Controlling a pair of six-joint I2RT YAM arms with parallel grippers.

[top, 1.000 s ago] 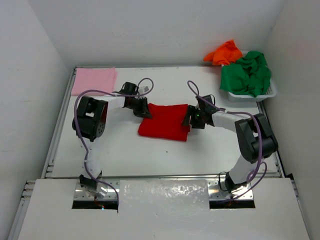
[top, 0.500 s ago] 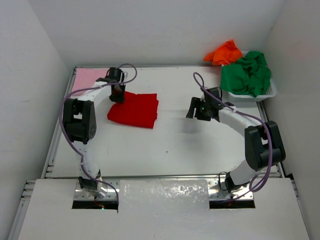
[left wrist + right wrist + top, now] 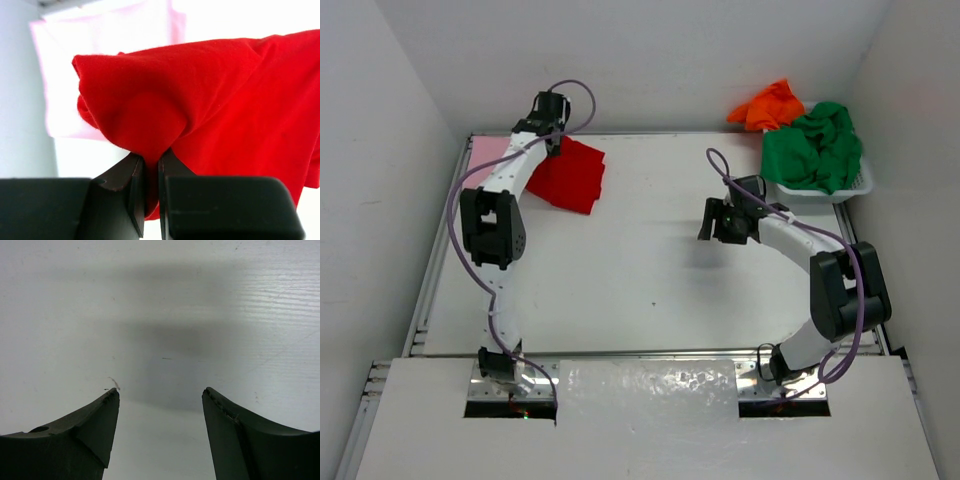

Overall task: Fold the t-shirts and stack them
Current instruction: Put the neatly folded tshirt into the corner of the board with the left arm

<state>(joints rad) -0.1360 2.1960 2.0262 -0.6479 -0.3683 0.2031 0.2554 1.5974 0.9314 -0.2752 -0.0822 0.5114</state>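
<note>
The left pincer (image 3: 151,160) was clamped together on a bunched fold of the red t-shirt (image 3: 225,100), its two dark fingers nearly meeting with cloth squeezed between them. The gripped edge was lifted in a hump above the fingers, and the rest of the shirt trailed away to one side. Just beyond that hump lay the pink t-shirt (image 3: 100,50), flat and pale, with the red cloth overlapping its near edge in the left wrist view. Taking the white mesh basket (image 3: 840,192) as the mark, both shirts sat well apart from it, across the full width of the table (image 3: 650,290) at the opposite far corner, the pink one farthest from the basket and mostly hidden by the left arm in the top view.

The right pincer (image 3: 161,390) stood with its fingers wide apart and nothing between them, only bare table and its own shadow below. It hung near the basket, a little to the basket's left and on the side nearer the arm bases.

The green t-shirt (image 3: 815,145) was heaped in the basket, spilling over its rim. The orange t-shirt (image 3: 770,103) was crumpled at the basket's far left corner, touching the green one
</note>
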